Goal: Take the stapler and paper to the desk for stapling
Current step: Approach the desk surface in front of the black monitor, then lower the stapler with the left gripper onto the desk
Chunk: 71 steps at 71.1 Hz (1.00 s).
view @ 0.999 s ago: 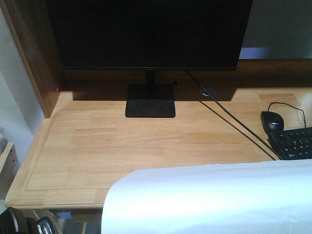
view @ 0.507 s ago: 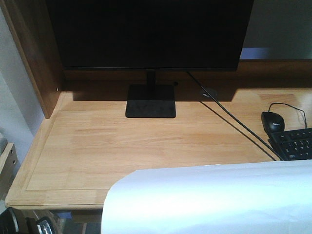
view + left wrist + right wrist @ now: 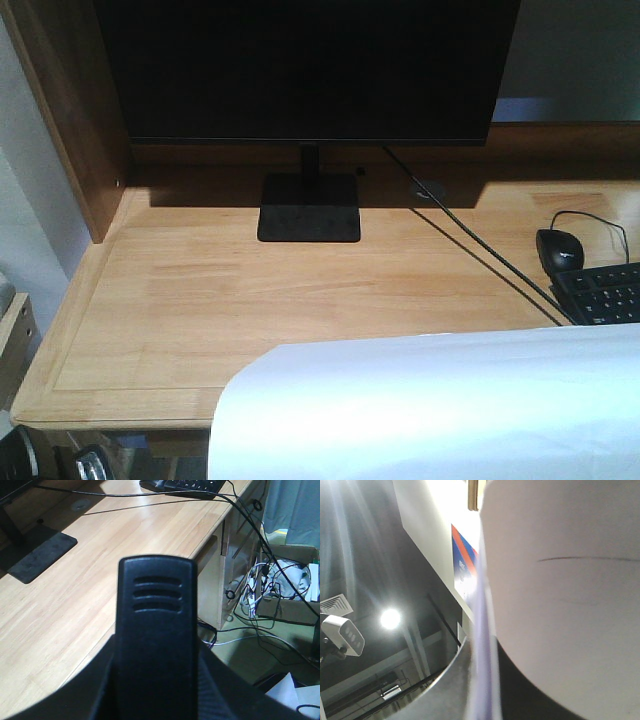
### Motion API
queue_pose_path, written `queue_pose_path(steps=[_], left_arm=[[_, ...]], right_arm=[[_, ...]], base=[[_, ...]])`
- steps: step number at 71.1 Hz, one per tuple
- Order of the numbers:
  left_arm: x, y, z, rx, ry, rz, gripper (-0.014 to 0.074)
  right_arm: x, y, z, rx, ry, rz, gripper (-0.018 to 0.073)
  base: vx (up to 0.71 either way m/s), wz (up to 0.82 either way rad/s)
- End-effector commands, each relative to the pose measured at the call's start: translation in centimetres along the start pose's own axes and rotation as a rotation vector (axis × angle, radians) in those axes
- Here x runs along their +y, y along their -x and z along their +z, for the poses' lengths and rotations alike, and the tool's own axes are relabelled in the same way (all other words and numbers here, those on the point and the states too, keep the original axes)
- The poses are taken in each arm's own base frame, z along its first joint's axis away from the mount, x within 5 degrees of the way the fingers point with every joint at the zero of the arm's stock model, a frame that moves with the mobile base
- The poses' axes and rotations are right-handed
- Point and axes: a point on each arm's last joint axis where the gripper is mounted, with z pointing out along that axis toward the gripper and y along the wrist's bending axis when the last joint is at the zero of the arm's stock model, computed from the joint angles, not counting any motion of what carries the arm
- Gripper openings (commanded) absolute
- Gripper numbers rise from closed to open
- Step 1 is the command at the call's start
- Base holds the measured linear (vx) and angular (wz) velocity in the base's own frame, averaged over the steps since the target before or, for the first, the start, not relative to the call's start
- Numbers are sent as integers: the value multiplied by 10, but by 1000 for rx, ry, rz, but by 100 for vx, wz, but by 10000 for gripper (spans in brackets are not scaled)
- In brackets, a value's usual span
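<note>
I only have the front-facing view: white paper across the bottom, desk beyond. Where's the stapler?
Observer: In the left wrist view, the stapler fills the foreground, clamped in the left gripper.
Operator: Down on the desk?
Observer: It looks raised; the desk lies beyond it, its front edge running behind the stapler.
Operator: What holds the paper?
Observer: The right gripper; in the right wrist view the paper crowds the lens, with a ceiling lamp beside it.

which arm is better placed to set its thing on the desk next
Left, probably. Its wrist view shows the stapler at the front edge of the desk, bare wood just ahead. The paper hangs over the near edge in the front view, but the right wrist view faces the ceiling.
</note>
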Motion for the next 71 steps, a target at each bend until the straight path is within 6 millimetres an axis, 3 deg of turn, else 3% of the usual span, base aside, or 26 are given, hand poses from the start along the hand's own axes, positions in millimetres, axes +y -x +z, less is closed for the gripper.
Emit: queue_pose_path(steps=[1, 22, 39, 54, 71], left_arm=[[4, 17, -5, -120, 40, -32, -6], [7, 13, 1, -125, 51, -122, -6], [29, 45, 19, -78, 51, -195, -6], [59, 91, 53, 38, -15, -59, -6], [94, 110, 119, 174, -88, 21, -6]], right_arm=[[1, 1, 0, -14, 26, 5, -8], [1, 1, 0, -14, 26, 5, -8], [1, 1, 0, -14, 26, 5, -8], [1, 1, 0, -14, 26, 5, -8], [1, 1, 0, -14, 26, 5, -8]], base=[[0, 0], [0, 0], [0, 0], [0, 0], [0, 0]])
